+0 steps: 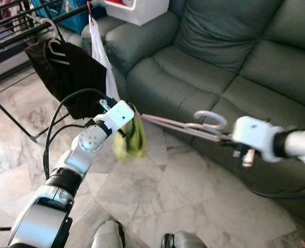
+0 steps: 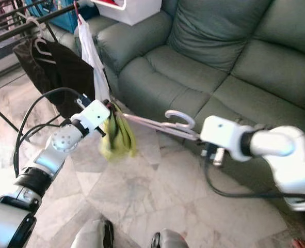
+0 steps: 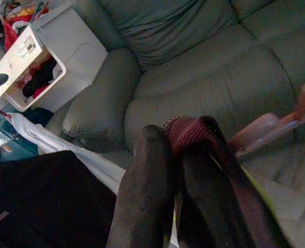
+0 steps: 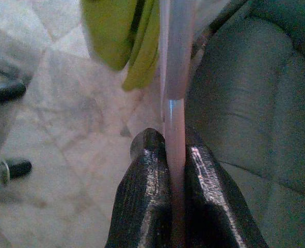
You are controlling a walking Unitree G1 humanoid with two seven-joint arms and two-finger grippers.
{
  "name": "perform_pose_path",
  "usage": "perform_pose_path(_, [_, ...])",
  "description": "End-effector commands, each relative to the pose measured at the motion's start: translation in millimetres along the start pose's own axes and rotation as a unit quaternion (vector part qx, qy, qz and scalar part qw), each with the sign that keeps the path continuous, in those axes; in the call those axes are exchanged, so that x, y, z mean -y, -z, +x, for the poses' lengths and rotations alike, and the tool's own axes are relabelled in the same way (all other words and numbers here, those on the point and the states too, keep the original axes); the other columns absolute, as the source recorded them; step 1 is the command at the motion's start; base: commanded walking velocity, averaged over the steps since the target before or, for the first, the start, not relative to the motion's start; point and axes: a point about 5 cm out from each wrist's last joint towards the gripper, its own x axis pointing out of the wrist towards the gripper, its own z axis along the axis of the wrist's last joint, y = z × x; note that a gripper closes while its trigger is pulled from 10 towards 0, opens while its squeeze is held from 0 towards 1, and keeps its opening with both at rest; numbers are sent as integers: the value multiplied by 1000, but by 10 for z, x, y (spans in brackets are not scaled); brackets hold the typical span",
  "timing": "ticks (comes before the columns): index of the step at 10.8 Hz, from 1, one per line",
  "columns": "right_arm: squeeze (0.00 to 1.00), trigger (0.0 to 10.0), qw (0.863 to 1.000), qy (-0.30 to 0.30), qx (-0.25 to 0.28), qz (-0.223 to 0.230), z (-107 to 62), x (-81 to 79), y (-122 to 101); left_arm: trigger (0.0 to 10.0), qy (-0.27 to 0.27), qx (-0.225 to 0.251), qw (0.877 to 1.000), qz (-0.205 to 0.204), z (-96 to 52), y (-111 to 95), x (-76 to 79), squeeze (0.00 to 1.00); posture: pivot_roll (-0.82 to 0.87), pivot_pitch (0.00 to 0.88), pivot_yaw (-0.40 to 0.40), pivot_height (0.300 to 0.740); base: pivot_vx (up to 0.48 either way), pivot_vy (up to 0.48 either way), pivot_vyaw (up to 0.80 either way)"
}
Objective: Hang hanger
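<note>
Holding pink hanger [image 1: 178, 125] midair in right hand, above floor by sofa [image 1: 219, 67]. Right hand [image 4: 174, 155] clamped on its bar near hook; left hand [image 3: 175, 155] clamped on yellow-green garment [image 1: 129, 138]. Rack [image 1: 18, 28] well apart; hanging not yet done.

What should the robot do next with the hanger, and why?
Probably carry the hanger left toward the rack. The right gripper already grips it, the left grips the garment, its green cloth dangles over the floor, and the rack stands off to the left.
</note>
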Motion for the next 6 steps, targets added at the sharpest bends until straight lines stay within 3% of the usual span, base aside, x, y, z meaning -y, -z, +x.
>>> perform_pose_path(1, [0, 10000, 1000, 1, 13, 22, 42, -35, 3, 10000, -18, 16, 1000, -14, 55, -109, -76, 0, -82, 99, -8, 740, 0, 0, 0])
perform_pose_path(6, [0, 10000, 994, -12, 36, 106, 184, -118, 110, 10000, -39, 3, 998, -43, 109, -141, -177, 0, -84, 100, -17, 740, 0, 0, 0])
